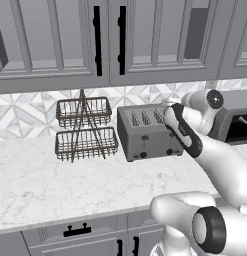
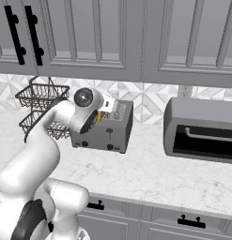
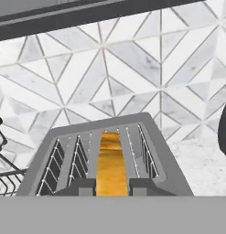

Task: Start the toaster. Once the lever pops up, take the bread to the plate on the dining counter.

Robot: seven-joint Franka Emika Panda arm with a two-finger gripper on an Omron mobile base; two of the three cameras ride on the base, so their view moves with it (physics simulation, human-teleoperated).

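Bread (image 3: 110, 164) hangs on edge above a slot of the toaster (image 1: 145, 134), golden face toward the hand camera, with the gripper (image 3: 111, 186) clamped on it, one dark fingertip on each side. From the left base view the arm hides the bread. Left of the toaster stands a two-tier wire basket (image 1: 85, 129); to its right, in the right base view, a grey oven-like appliance (image 2: 200, 129).

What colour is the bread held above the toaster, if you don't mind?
Golden-orange; the bread shows best in the hand view.
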